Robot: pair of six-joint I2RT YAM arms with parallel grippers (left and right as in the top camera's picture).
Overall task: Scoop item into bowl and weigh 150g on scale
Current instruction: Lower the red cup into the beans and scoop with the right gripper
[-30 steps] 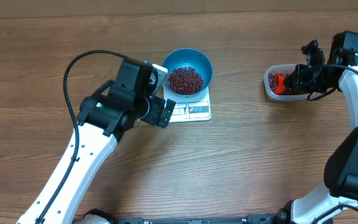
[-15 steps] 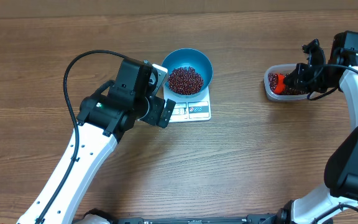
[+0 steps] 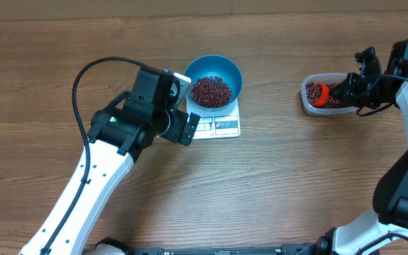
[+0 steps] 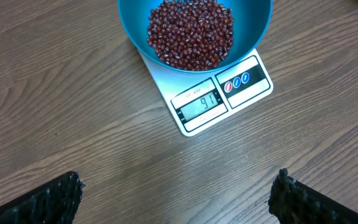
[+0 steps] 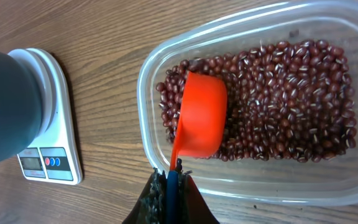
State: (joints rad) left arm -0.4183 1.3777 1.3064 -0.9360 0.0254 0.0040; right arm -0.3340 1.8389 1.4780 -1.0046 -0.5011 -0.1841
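Observation:
The blue bowl (image 3: 231,75) stands on the white scale (image 3: 222,127) and holds a heap of red-brown beans (image 3: 210,91). In the left wrist view the bowl (image 4: 134,18) and its beans (image 4: 191,31) sit above the scale's display (image 4: 199,103), which reads 91. My left gripper (image 3: 185,106) hovers just left of the scale, open and holding nothing (image 4: 178,180). My right gripper (image 5: 171,182) is shut on the handle of an orange scoop (image 5: 201,115). The scoop's cup lies among the beans (image 5: 291,99) in a clear tub (image 5: 146,74).
The clear tub (image 3: 309,106) sits at the right of the wooden table, well apart from the scale. In the right wrist view the bowl (image 5: 5,106) and the scale (image 5: 48,149) lie to the left of the tub.
The right arm's wrist has drawn a little to the right, with the scoop still in the tub. The left arm has not moved.

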